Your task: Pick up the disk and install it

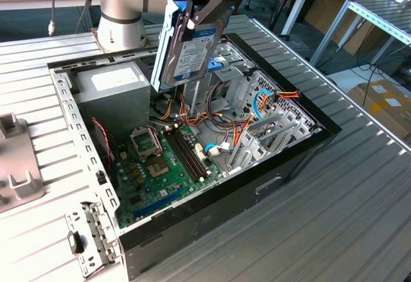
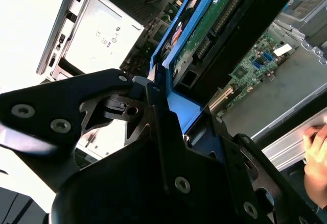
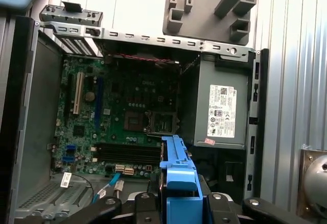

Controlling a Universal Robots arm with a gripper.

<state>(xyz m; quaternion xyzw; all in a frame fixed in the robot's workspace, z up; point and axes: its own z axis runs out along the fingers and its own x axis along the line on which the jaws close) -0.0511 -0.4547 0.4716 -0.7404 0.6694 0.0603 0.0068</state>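
Observation:
The disk [image 1: 190,45], a grey metal drive with a white label in a light-blue side-rail bracket, hangs tilted on edge above the open computer case [image 1: 302,147]. My gripper [image 1: 194,4] is shut on its upper end, over the back of the case near the arm's base. In the second wrist view the disk [image 2: 214,30] shows its green circuit side, with the black fingers [image 2: 163,117] clamped on the blue rail. The first wrist view looks down the blue bracket [image 3: 176,170] onto the motherboard [image 3: 122,117].
Inside the case lie the motherboard [image 1: 160,166], a grey power supply [image 1: 112,83] and metal drive bays with coloured cables [image 1: 263,105]. A grey fixture [image 1: 16,160] sits on the table at the exterior view's left. A person's hand [image 2: 317,157] rests near the case edge.

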